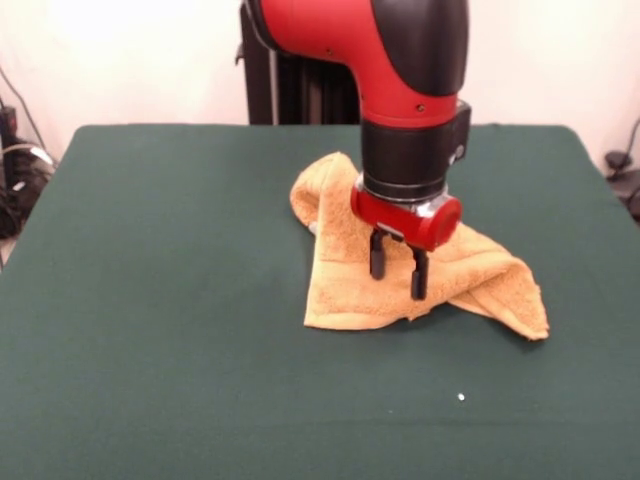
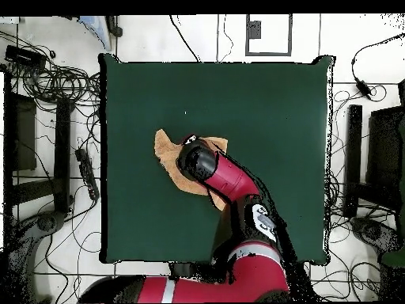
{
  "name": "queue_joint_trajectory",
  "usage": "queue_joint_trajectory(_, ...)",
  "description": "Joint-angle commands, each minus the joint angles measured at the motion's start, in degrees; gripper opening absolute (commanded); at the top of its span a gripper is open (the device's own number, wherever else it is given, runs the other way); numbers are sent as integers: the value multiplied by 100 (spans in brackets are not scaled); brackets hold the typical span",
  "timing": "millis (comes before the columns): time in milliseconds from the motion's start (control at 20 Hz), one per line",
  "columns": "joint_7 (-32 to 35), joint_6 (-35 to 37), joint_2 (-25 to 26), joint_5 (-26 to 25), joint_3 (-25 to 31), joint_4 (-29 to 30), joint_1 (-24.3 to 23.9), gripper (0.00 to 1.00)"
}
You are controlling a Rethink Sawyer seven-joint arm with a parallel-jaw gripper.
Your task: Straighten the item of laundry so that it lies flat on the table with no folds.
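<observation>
Towel: the orange-yellow terry hand towel (image 1: 345,280) lies crumpled directly beneath the hand, near the middle of the counter; it is not flat.
Folds: one bunched lobe rises behind the hand toward the pedestal; a long folded flap runs out past the hand to the picture's right and ends in a point resting on the cloth.
Flat part: on the hand's other side and toward the camera, a smoother panel lies down with a fairly straight front edge.
Hand: the hand (image 1: 398,270) points straight down over the towel, its two dark fingers (image 1: 377,256) held apart with a clear gap between them; nothing is pinched. The tips hang a little above the towel.
Arm: the red and black arm (image 2: 229,180) reaches from the base over the towel, hiding its middle in the overhead view, where only the towel's edges (image 2: 164,147) show around the wrist.
Counter: the dark green counter (image 1: 150,330) spreads wide on every side of the hand.
Speck: a small white speck (image 1: 461,397) lies on the cloth nearer the camera than the hand, apart from the towel.
</observation>
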Motion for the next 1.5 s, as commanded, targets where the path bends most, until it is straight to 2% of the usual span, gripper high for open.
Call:
queue_joint_trajectory(50, 1086, -875, 437, -224, 1167, 451, -167, 100)
queue_joint_trajectory(350, 1340, -1363, 673, -262, 1430, 395, -230, 100)
queue_joint_trajectory(650, 1435, -1495, 747, -173, 1601, 399, -250, 100)
queue_joint_trajectory(900, 1240, -1446, 896, -288, 1619, 274, -303, 100)
queue_joint_trajectory(950, 1186, -1413, 903, -326, 1568, 241, -276, 0)
queue_joint_trajectory(1100, 1067, -1440, 892, -389, 1341, 153, -108, 0)
queue_joint_trajectory(1500, 1030, -1279, 799, -421, 1342, 237, -151, 0)
